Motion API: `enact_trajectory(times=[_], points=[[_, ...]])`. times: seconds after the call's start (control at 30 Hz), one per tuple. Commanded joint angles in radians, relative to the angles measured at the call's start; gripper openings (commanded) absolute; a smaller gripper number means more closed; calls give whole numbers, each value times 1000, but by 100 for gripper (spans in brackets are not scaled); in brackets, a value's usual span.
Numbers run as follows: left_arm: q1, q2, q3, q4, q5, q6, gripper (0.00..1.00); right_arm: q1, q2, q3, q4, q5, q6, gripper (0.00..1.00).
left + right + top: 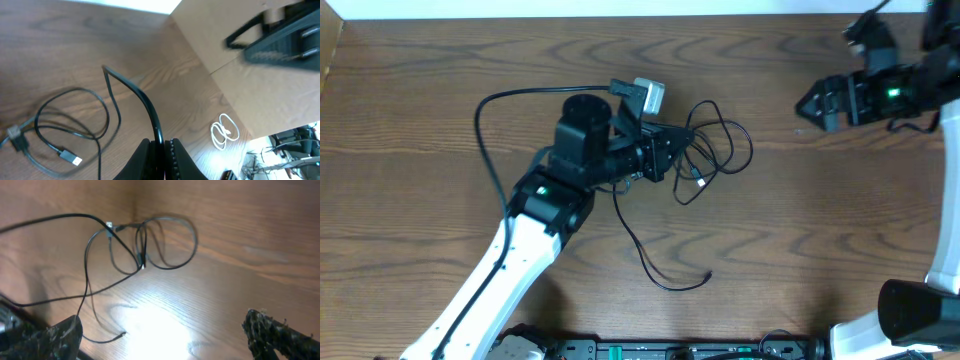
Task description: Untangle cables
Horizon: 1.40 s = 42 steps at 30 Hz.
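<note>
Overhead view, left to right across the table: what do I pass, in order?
Left arm's white link → left gripper, shut on a black cable → tangle of black cables → right gripper, open.

Overhead faces straight down; both wrist cameras obliquely view the cables

Left arm: white lower link, black cylindrical joints, green indicator lamp, thick black wire attached. Right arm — black housing, green lamp, white lower link. Left gripper — black fingers.
</note>
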Motion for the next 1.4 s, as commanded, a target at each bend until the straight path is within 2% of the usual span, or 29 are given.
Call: enact_trajectory(times=[0.0,0.17,0.4,0.5,0.73,0.93,1.1,1.2,1.37], points=[[16,-67,-2,-14,-21,-2,11,36,-2,-102,33,-63,-90,99],[43,-139,-2,-51,-28,-1,11,84,-2,-288,138,-132,-109,99],[52,-169,-2,-64,-28,-2,11,144,-2,-476,230,-332,-282,99],[52,-168,-2,-79,-31,-1,11,166,-2,-509,227,-393,-360,99],[52,-166,-2,-108,-120,3,11,200,-2,-518,167,-449,-447,99],[52,-163,-2,-163,-294,-11,11,230,-2,-518,66,-635,-646,99],[51,-143,-2,-179,-399,-125,9,278,-2,-518,96,-697,-661,99],[50,-117,-2,-172,-436,-238,8,321,-2,-518,150,-697,-658,99],[48,-61,-2,-148,-429,-347,8,372,-2,-519,293,-683,-553,99]])
